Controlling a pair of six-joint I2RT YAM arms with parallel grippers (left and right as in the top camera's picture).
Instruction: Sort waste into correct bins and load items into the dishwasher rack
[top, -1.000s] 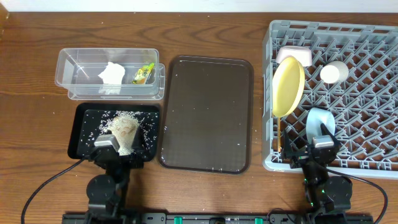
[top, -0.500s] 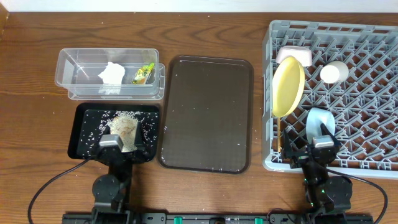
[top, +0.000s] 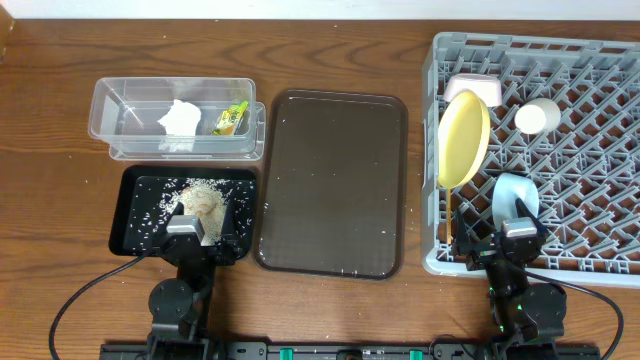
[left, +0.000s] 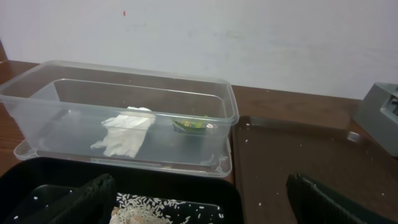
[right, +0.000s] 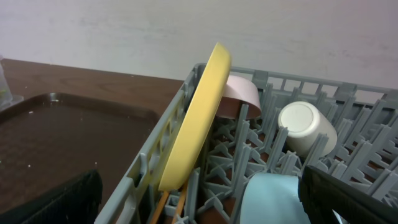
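Plainly, left pincer (left: 205, 202) wide open, empty, right pincer (right: 202, 202) likewise

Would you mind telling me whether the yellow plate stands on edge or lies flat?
On edge: the yellow plate stands slightly tilted among the pegs of the rack.

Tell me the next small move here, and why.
Probably draw the left gripper back off the black tray: it and the right gripper are open and empty, the tissue and wrapper lie in the clear tub, the rice is in the tray, and the plate, white bowl, blue bowl and cup sit in the rack.
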